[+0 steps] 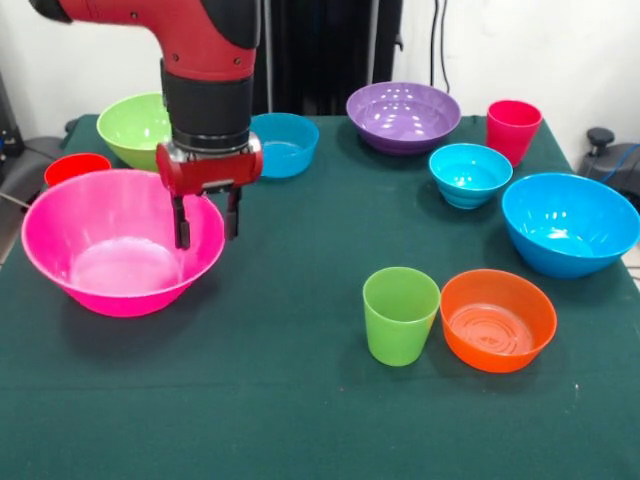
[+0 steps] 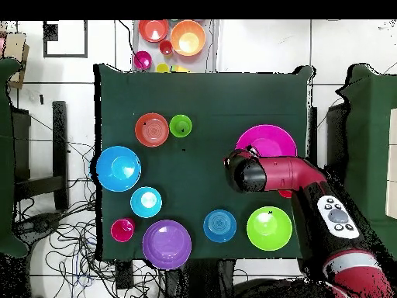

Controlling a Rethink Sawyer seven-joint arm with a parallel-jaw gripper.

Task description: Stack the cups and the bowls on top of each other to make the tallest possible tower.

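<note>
The large hot pink bowl stands alone at the left; it also shows in the overhead view. My gripper is open, with one finger inside the bowl's right rim and one outside it. Around the table stand the lime green bowl, a red-orange cup behind the pink bowl, two small cyan bowls, the purple bowl, a crimson-pink cup, the large blue bowl, a lime green cup and the orange bowl. Nothing is stacked.
The dark green table cloth covers the table. In the overhead view my arm lies over the pink bowl's near side. Several spare bowls lie off the table past its far edge.
</note>
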